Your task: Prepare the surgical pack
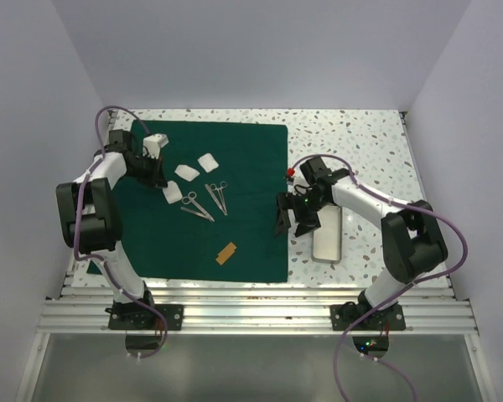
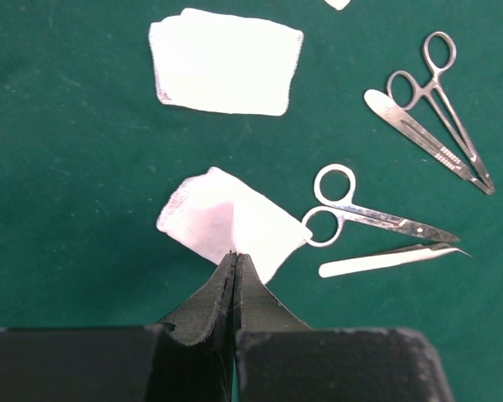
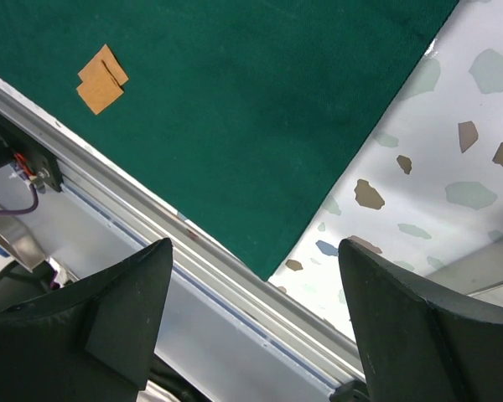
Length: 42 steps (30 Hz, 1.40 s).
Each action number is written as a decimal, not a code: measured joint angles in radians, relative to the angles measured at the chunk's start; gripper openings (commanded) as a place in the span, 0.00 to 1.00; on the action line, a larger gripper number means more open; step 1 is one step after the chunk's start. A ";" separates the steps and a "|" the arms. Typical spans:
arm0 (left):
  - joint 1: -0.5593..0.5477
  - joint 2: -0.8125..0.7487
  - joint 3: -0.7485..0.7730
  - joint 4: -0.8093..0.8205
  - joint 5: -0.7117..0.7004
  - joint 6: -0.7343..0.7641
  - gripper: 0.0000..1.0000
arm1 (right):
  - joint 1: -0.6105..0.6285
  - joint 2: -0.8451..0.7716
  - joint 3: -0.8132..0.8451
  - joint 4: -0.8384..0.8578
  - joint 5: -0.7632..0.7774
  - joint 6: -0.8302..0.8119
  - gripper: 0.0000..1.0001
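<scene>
Left gripper [image 2: 235,261] clenched, tips at near edge of gauze pad [image 2: 226,222], scissors [image 2: 352,213] ahead-right, right gripper [image 3: 256,251] released, green drape [image 3: 260,109] corner beneath its parted jaws

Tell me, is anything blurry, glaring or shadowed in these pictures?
Top view: soft, even light, a bright glare strip along the near edge of the drape. Left wrist view: gauze and scissors crisp; the shut left claw a dark, featureless shape. Right wrist view: the open right claw looms large and slightly blurred, the drape beyond sharper.
</scene>
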<state>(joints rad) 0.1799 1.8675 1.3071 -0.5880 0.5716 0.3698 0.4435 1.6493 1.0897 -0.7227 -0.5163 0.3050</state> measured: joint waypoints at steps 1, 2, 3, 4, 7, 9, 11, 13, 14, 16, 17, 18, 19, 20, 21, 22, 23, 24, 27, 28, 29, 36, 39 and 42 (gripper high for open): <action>0.002 0.006 0.002 0.002 0.000 0.000 0.00 | 0.000 0.004 0.001 0.001 0.000 0.000 0.83; 0.003 0.014 0.005 0.003 0.000 0.000 0.00 | 0.000 0.008 0.002 0.000 0.000 0.000 0.83; 0.005 0.019 0.006 0.003 0.000 0.000 0.00 | 0.000 0.011 0.003 0.000 0.000 0.000 0.83; 0.005 0.025 0.007 0.003 0.000 0.000 0.00 | 0.000 0.014 0.005 -0.001 0.000 -0.001 0.83; 0.006 0.035 0.010 0.003 0.000 0.000 0.00 | 0.000 0.020 0.006 -0.002 0.000 -0.002 0.83; 0.006 0.039 0.015 0.003 0.000 0.000 0.00 | 0.000 0.020 0.006 -0.002 0.000 -0.003 0.83; 0.008 0.045 0.023 0.005 0.000 -0.001 0.00 | 0.000 0.021 0.008 -0.003 0.000 -0.003 0.83; 0.010 0.053 0.031 0.011 0.000 -0.003 0.00 | 0.000 0.027 0.013 -0.003 0.000 -0.004 0.83; 0.010 0.056 0.034 0.013 0.000 -0.003 0.00 | 0.000 0.032 0.016 -0.003 0.000 -0.004 0.83; 0.010 0.066 0.043 0.018 -0.001 -0.003 0.00 | 0.000 0.039 0.019 -0.004 0.000 -0.004 0.83; 0.010 0.071 0.046 0.021 -0.001 -0.003 0.00 | 0.000 0.042 0.021 -0.005 0.000 -0.004 0.83; 0.010 0.075 0.048 0.023 -0.001 -0.003 0.00 | 0.000 0.045 0.023 -0.005 0.000 -0.004 0.83; 0.010 0.079 0.049 0.026 -0.002 -0.003 0.00 | 0.000 0.047 0.024 -0.005 0.000 -0.004 0.83; 0.010 0.084 0.051 0.026 -0.002 -0.003 0.00 | 0.000 0.048 0.024 -0.005 0.001 -0.004 0.83; 0.010 0.089 0.051 0.026 -0.002 -0.003 0.00 | 0.000 0.048 0.024 -0.006 0.000 -0.004 0.83; 0.010 0.094 0.053 0.026 -0.002 -0.003 0.00 | 0.000 0.048 0.024 -0.006 0.001 -0.004 0.83; 0.010 0.099 0.056 0.027 -0.002 -0.005 0.00 | 0.000 0.049 0.024 -0.006 0.001 -0.004 0.83; 0.010 0.105 0.059 0.027 -0.003 -0.007 0.00 | 0.000 0.050 0.025 -0.006 0.001 -0.004 0.83; 0.010 0.115 0.067 0.029 -0.007 -0.010 0.05 | 0.000 0.057 0.028 -0.006 0.001 -0.004 0.83; 0.010 0.116 0.068 0.029 -0.009 -0.010 0.07 | 0.000 0.060 0.029 -0.006 0.000 -0.004 0.83; 0.010 0.116 0.069 0.031 -0.012 -0.011 0.11 | 0.000 0.061 0.029 -0.006 0.001 -0.004 0.83; 0.010 0.104 0.055 0.127 -0.079 -0.077 0.43 | 0.000 0.065 0.029 -0.007 0.000 -0.004 0.82; 0.010 0.071 0.027 0.161 -0.130 -0.130 0.55 | 0.000 0.065 0.029 -0.007 0.000 -0.004 0.83; 0.010 0.013 -0.008 0.193 -0.203 -0.190 0.84 | 0.000 0.065 0.029 -0.006 0.000 -0.004 0.83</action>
<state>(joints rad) 0.1898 1.8809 1.2991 -0.3954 0.3691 0.1799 0.4435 1.7145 1.1183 -0.7292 -0.5159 0.3008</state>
